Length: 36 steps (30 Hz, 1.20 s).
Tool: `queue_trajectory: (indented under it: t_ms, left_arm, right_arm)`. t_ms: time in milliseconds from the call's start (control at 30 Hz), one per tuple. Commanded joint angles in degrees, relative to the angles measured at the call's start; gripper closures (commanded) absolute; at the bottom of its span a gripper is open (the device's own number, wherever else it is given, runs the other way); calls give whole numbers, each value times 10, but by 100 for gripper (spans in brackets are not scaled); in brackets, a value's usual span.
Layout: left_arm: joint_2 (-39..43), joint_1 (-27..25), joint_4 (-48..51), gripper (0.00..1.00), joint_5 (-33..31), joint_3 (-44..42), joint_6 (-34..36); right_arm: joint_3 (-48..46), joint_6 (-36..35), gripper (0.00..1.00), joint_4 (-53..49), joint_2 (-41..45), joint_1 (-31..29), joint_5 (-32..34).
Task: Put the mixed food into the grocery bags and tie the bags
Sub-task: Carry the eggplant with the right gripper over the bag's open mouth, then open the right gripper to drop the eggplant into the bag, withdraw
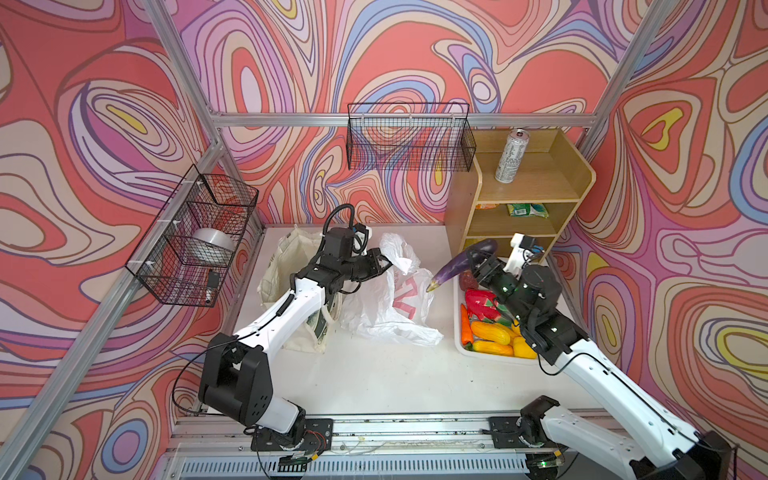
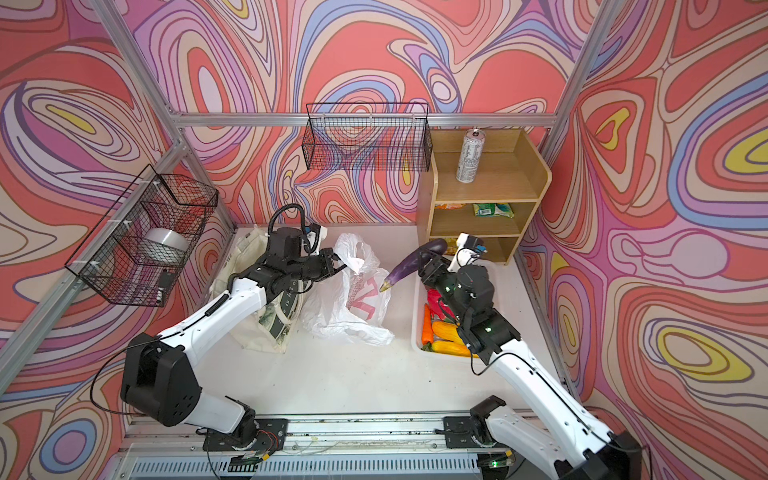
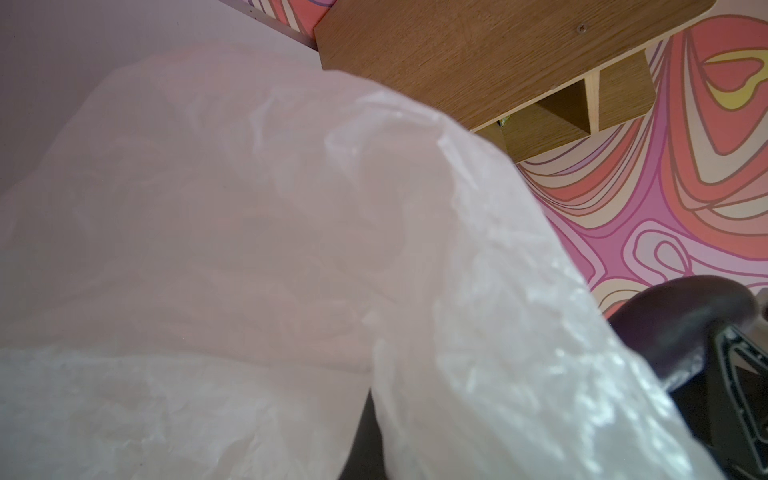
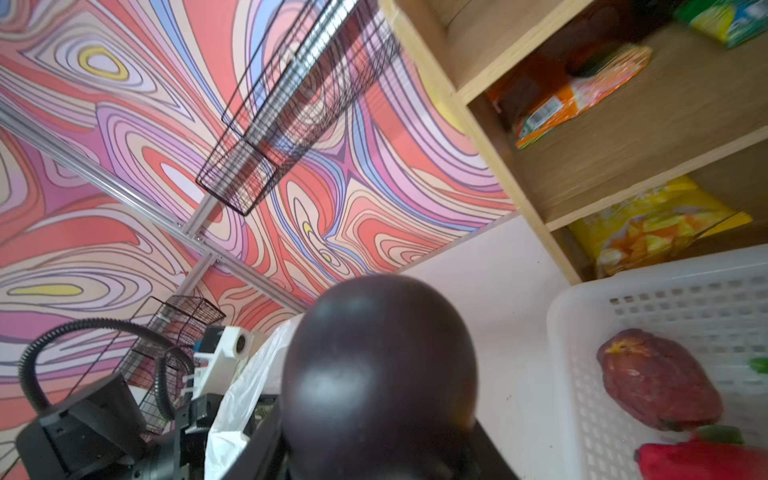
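Holding the eggplant (image 1: 455, 266) clamped in the right end effector (image 1: 478, 261) just right of the plastic bag (image 1: 395, 309), pinched up mid-frame by the left end effector (image 1: 385, 264) (next, likely: tip-first into its mouth).

A lab robot cell is being shown: swirl-printed panels (image 1: 415, 54) are being held in aluminium framing (image 1: 291, 119) beyond the fingers (image 1: 376, 262), and two arms (image 1: 291, 307) are being carried on a rail (image 1: 407, 428) at the table's near edge.

Swirl-patterned pink walls (image 1: 104, 124) enclose a white tabletop (image 1: 395, 374) and wooden shelf (image 1: 459, 208).
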State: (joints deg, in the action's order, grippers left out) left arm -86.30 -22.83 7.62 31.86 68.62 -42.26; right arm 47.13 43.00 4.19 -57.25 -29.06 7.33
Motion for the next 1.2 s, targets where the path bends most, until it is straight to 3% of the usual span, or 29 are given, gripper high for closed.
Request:
queue_trajectory:
  t_ms: [0, 167, 367, 433, 500, 567, 667, 767, 967, 1067, 1167]
  left_arm:
    - [-8, -4, 6, 100, -7, 24, -7]
    - [-11, -5, -6, 100, -4, 23, -21]
    - [-12, -5, -22, 100, 2, 20, -30]
    - [-13, -5, -23, 100, 3, 20, -32]
    - [-14, -5, -23, 100, 4, 20, -32]
    - [-14, -5, -24, 100, 3, 20, -32]
    - [-17, -5, -27, 100, 2, 19, -34]
    - [-18, -5, -31, 100, 5, 19, -36]
    - [-20, -5, -39, 100, 2, 18, -38]
    - [-24, -4, -42, 100, 1, 18, -38]
    - [-28, -5, -48, 100, 3, 17, -40]
  right_arm:
    - [-12, -15, 79, 72, -40, -67, 75]
    - [-7, -56, 79, 110, -139, -161, 137]
    - [38, -67, 71, 98, -264, -172, 109]
    - [64, -72, 62, 76, -295, -172, 86]
    - [105, -86, 37, 35, -324, -172, 54]
    - [150, -98, 22, -22, -346, -164, 7]
    - [182, -106, 13, -68, -353, -139, -82]
    - [194, -111, 11, -99, -332, -114, -153]
    - [197, -127, 14, -175, -244, -86, -210]
    - [178, -129, 19, -221, -179, -72, -197]
    - [130, -101, 23, -250, -93, -68, -105]
